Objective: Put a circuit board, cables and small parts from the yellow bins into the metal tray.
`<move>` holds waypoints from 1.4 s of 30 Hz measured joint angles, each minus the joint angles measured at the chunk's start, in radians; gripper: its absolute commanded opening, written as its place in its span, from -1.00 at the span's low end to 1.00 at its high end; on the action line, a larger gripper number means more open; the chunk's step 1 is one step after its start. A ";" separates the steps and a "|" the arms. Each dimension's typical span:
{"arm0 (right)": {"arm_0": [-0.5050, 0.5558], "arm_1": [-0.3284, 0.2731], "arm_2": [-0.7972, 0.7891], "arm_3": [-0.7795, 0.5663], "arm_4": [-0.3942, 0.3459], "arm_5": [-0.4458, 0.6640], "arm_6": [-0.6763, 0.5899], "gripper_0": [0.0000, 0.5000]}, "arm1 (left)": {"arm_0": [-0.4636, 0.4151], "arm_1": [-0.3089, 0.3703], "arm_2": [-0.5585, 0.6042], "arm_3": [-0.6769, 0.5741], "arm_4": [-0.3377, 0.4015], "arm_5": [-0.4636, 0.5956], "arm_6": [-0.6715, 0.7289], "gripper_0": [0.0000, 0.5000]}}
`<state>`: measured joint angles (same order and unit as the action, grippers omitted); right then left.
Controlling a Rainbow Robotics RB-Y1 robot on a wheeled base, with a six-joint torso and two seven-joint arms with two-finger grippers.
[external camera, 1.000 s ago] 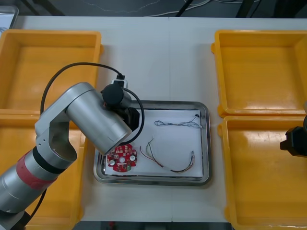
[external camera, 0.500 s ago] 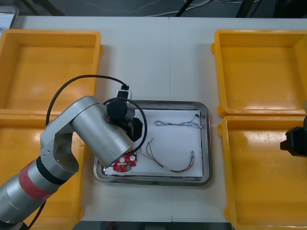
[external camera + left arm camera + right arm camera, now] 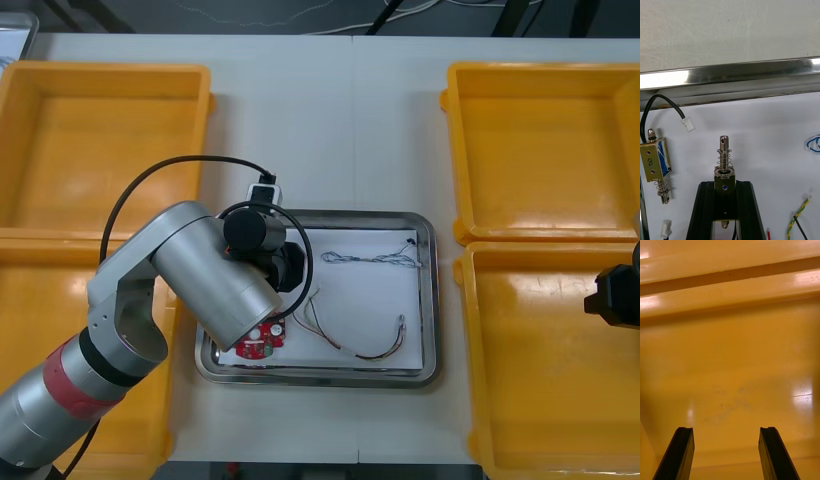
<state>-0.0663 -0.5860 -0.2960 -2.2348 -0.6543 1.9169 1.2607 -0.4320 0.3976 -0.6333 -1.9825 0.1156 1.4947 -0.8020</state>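
My left gripper [image 3: 724, 187] is shut on a small metal part [image 3: 724, 157], a brass block with a spring and pin, held just above the white floor of the metal tray [image 3: 428, 300]. A second small metal part [image 3: 655, 162] with a black lead lies beside it, near the tray rim [image 3: 730, 77]. In the front view the left arm [image 3: 215, 275] covers the tray's left side and half of the red circuit board [image 3: 258, 346]. A twisted blue and white cable [image 3: 370, 260] and a red and yellow cable [image 3: 355, 345] lie in the tray. My right gripper [image 3: 726, 453] hangs open over a bin floor.
Two yellow bins [image 3: 100, 140] stand at the left of the tray and two [image 3: 545, 140] at the right, with bare floors where they show. The right arm [image 3: 615, 295] waits over the near right bin [image 3: 540, 380]. Bare table lies beyond the tray.
The left arm has shifted a little to the right and lower over the tray, hiding more of the circuit board. The right arm has stayed still.
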 measured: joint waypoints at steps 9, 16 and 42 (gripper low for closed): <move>0.000 0.000 0.000 0.000 0.000 0.000 0.000 1.00 | 0.000 0.000 0.000 0.067 -0.026 -0.070 0.000 -1.00; 0.000 0.000 0.000 0.000 0.000 0.000 0.000 1.00 | 0.000 0.000 0.000 0.076 -0.031 -0.072 0.000 -0.71; 0.001 0.000 0.000 0.001 0.000 0.000 0.000 1.00 | -0.017 -0.002 0.128 -0.213 0.154 0.354 0.000 1.00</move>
<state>-0.0656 -0.5860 -0.2960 -2.2340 -0.6542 1.9169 1.2607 -0.4486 0.3958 -0.5057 -2.1956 0.2698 1.8491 -0.8015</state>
